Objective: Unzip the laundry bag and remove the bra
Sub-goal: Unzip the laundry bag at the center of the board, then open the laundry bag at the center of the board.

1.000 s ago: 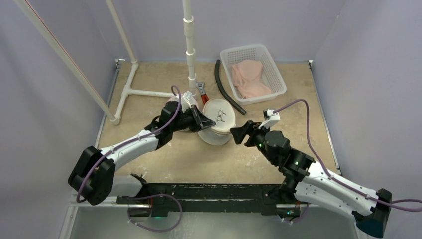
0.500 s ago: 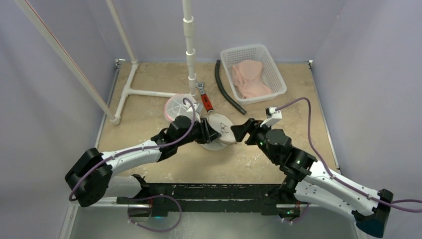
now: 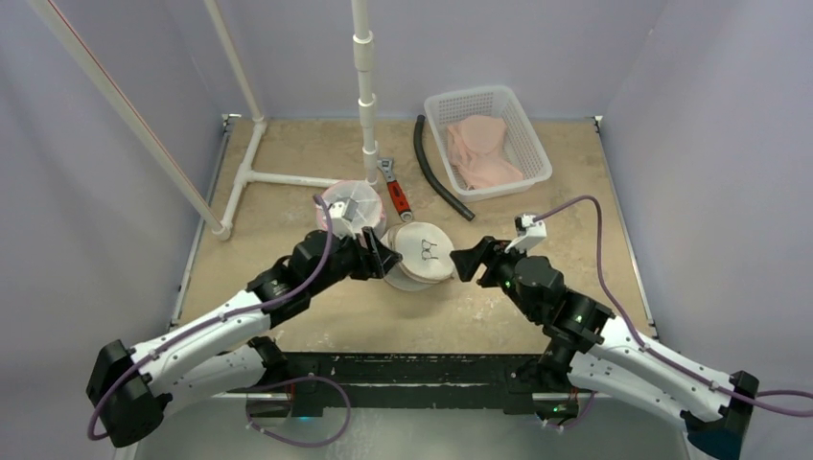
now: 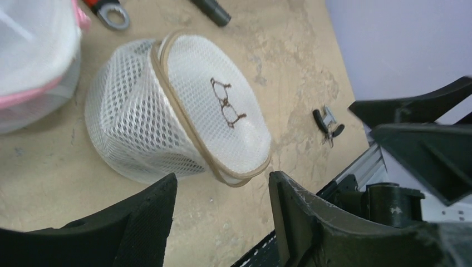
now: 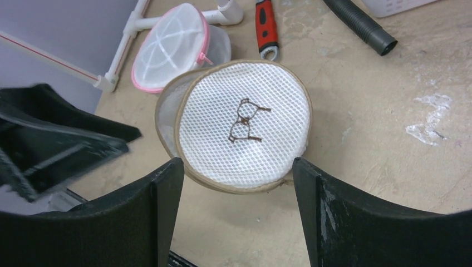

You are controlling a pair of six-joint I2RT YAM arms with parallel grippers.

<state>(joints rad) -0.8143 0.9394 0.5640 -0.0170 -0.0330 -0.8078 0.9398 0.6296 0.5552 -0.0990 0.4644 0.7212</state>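
Inspecting the counter (image 3: 288, 163), we find the laundry bag (image 3: 422, 251) at the centre of the overhead frame. It lies on its side, with the round face bearing the bra emblem turned toward the right arm. The tan zip seam (image 5: 170, 114) runs unbroken round that face, so we judge the bag closed and the bra, which we cannot see, to be inside.

The left pincer (image 3: 379, 257) is spread and holds nothing; it sits just beside the bag's mesh wall at centre-left. The right pincer (image 3: 467, 261) is also spread and empty, facing the emblem face from centre-right with a gap between them.

We judge the step in hand to be finding and taking the zip pull. No view shows the pull clearly, and a small dark mark at the lower right of the rim in the right wrist view may or may not be it.

We recommend:
- Confirm the pull before closing on anything.
- Have the left pincer pinch the mesh wall near the seam to anchor the soft bag.
- Have the right pincer draw the pull along the curve of the trim, not straight away from it, or the bag will slide or crumple.

A pink-trimmed mesh bag (image 3: 347, 203) and a red-handled wrench (image 3: 393, 196) lie near, above the bag in the frame.
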